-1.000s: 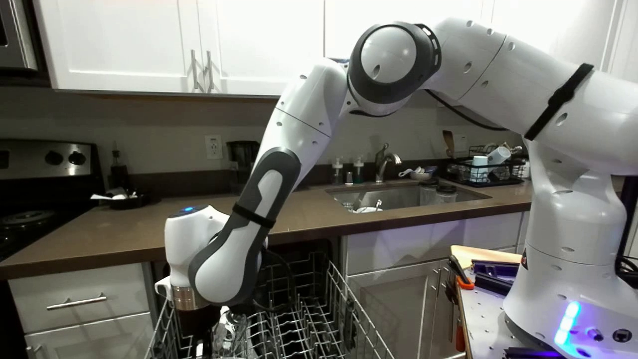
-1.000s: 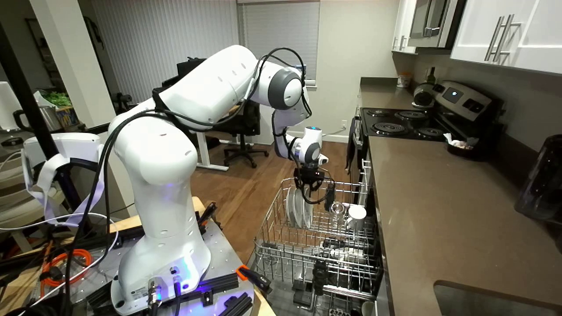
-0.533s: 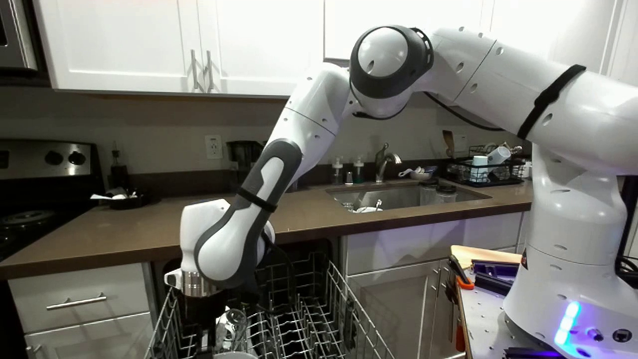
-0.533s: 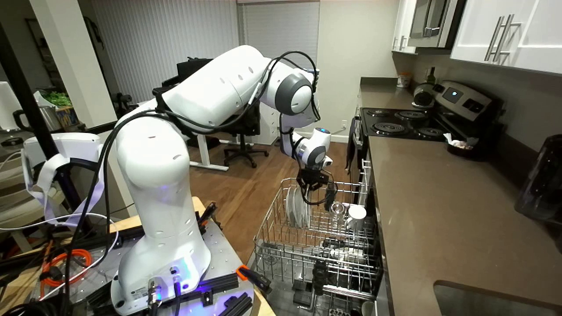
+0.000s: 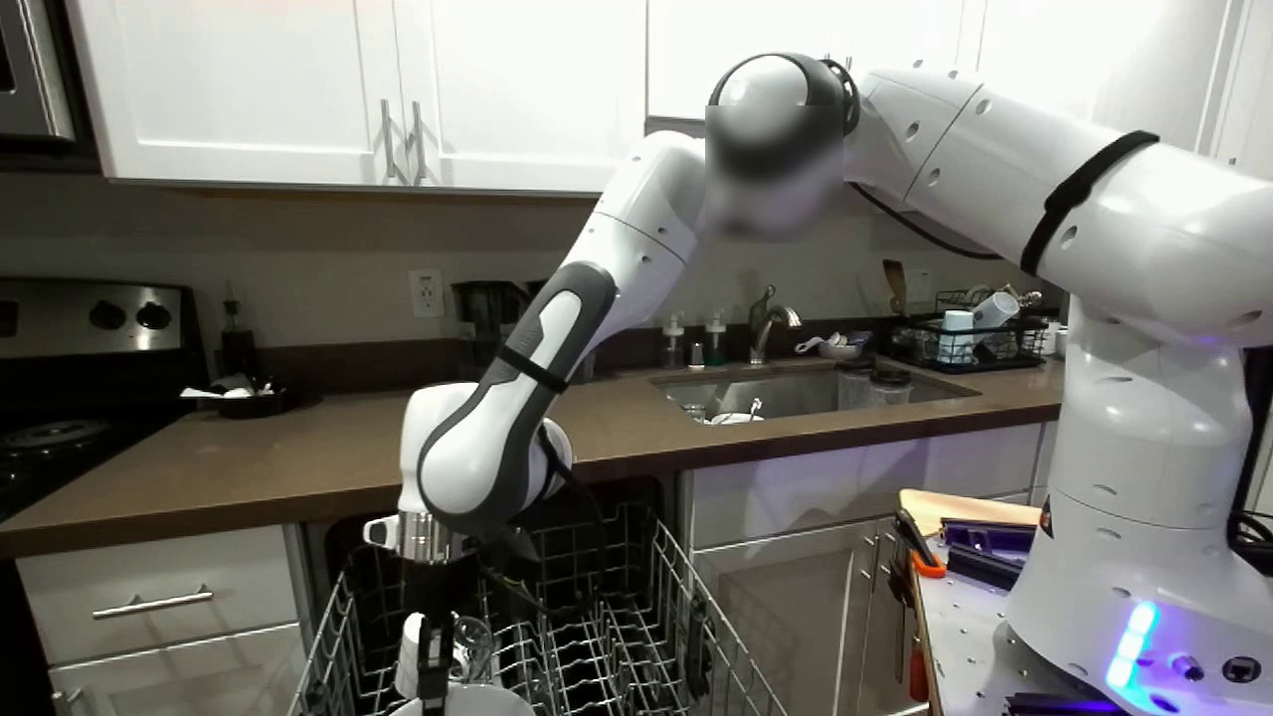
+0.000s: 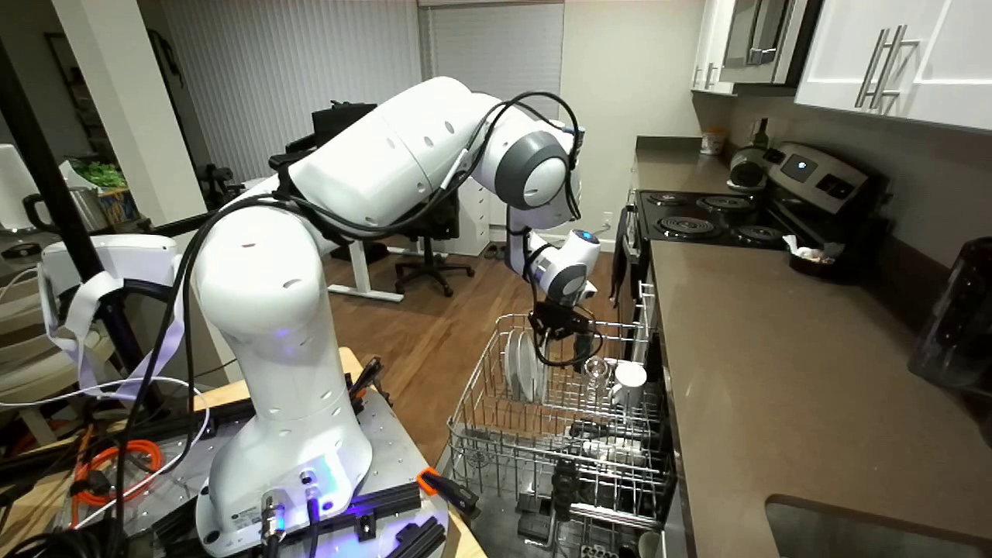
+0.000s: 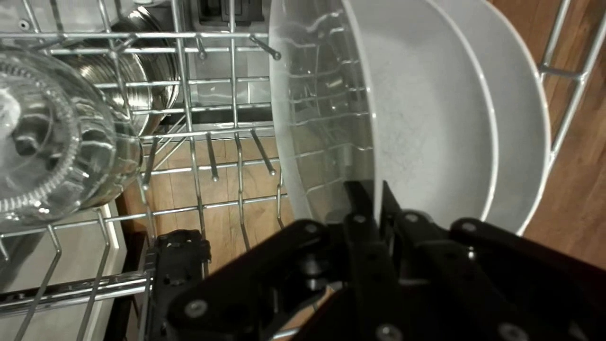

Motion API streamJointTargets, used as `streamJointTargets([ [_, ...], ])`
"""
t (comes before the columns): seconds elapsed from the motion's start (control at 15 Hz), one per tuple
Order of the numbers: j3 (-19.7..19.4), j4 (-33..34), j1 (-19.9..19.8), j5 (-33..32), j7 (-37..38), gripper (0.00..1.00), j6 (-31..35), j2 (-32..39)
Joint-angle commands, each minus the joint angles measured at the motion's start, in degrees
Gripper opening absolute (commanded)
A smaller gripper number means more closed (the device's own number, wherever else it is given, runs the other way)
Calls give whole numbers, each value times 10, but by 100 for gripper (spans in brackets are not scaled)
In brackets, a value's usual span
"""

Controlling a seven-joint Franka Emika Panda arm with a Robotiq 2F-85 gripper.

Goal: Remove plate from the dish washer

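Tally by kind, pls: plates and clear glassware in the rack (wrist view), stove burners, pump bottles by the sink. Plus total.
Plates: 3, including the gripped plate in the claw
Clear glassware: 1
Stove burners: 4
Pump bottles: 2
Total: 10

faucet [image 5: 759, 333] — behind sink [image 5: 786, 386] | wire basket [image 5: 965, 366] — on counter [image 5: 617, 423] | chair [image 6: 435, 223] on wood floor [image 6: 411, 349]

The pincer [image 7: 374, 194] has closed on the plate [image 5: 487, 701]; both have risen in an exterior view.
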Motion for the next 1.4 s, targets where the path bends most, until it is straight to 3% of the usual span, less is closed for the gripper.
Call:
streamJointTargets([
  [0.0,11,-45,-11,18,-17,7,9,-43],
  [0.87,8,-160,17,49,31,7,7,-188],
  [1.33,-58,-203,96,30,121,7,0,-259],
])
